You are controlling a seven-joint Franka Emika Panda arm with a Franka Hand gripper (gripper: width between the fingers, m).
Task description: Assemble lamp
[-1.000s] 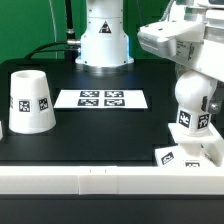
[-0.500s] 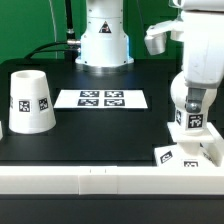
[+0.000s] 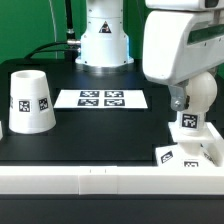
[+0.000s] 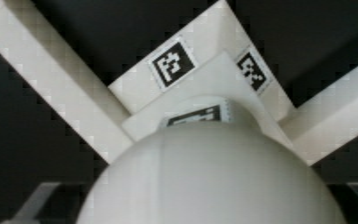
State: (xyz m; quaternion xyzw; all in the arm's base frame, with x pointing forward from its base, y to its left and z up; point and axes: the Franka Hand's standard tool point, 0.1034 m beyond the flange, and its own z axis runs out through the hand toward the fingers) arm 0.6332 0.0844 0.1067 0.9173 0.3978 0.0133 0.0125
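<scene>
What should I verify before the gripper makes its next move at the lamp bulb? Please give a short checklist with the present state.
1. The gripper is closed on the bulb: ok.
2. It has its fingers down around the bulb: ok; the wrist view looks down on the round top.
3. The bulb stands upright: ok.
4. The bulb is fully seated in the base: cannot tell.
5. Contact between gripper and bulb: ok.
6. The shade stands apart, at the exterior view's left: ok.
</scene>
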